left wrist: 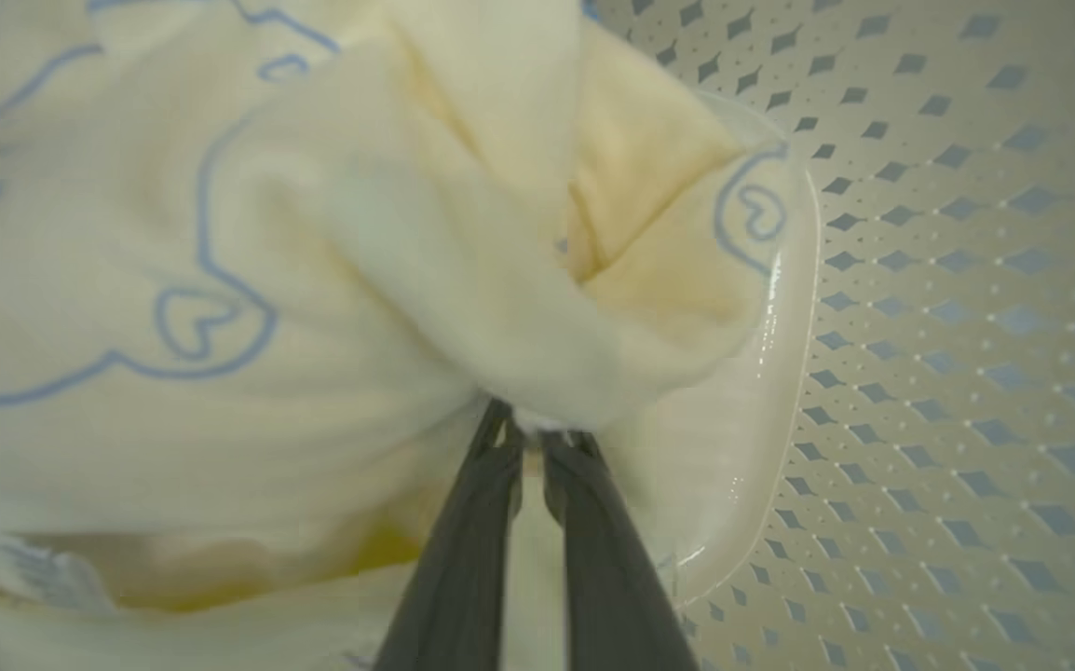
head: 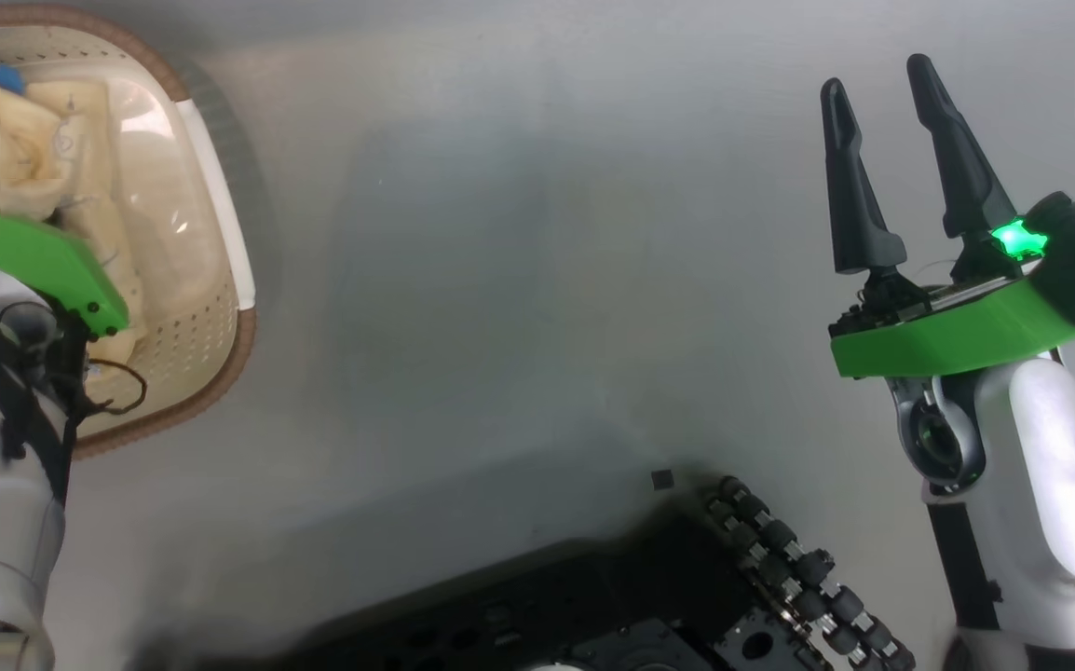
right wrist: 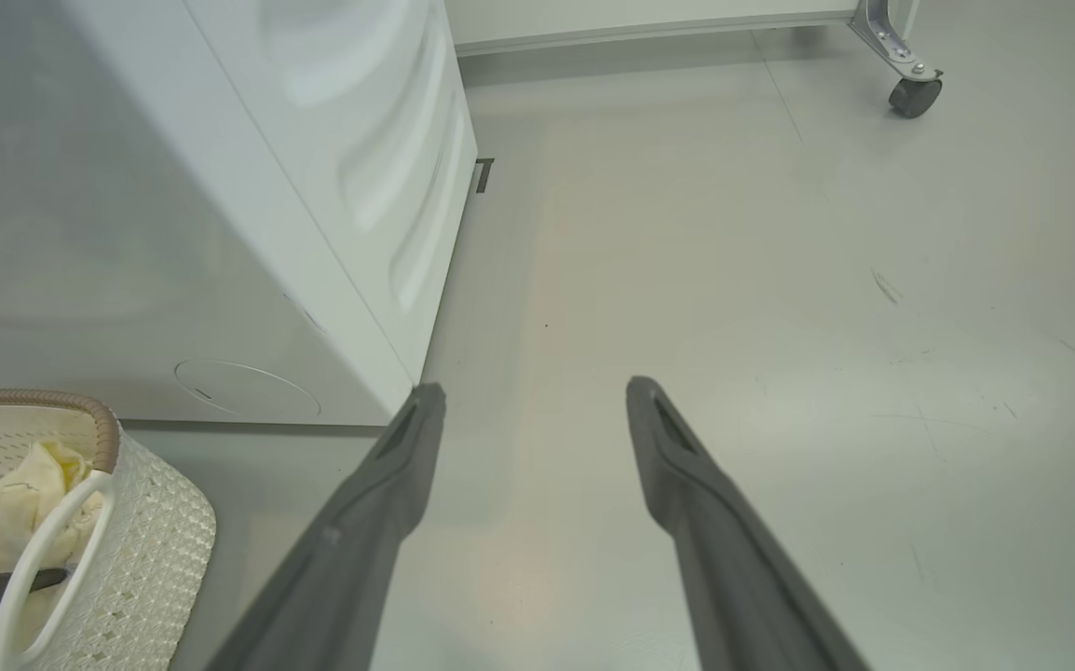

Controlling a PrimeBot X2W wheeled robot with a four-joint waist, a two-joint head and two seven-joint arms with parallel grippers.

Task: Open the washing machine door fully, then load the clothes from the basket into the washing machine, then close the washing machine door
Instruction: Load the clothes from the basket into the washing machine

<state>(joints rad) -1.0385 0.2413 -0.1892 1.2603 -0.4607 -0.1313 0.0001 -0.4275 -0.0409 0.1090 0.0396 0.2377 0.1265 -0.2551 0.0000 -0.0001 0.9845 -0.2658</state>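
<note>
Left pincer (left wrist: 530, 438) grasps a fold of the clothes (left wrist: 314, 280) at its tips, basket (left wrist: 966, 280) wall to its right; right pincer (right wrist: 533, 401) hangs released; loading and door closing apparently remain.

Your left end effector (left wrist: 530, 436) tips buried in the clothes (left wrist: 221, 280), basket (head: 241, 347) and washing machine (right wrist: 174, 242) cropped by your views' edges

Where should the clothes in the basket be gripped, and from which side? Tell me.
Pinch a raised, bunched fold of the clothes, coming down from above: the soft pile lies inside the basket, whose perforated walls block any sideways approach. The left gripper is shut on just such a fold.
</note>
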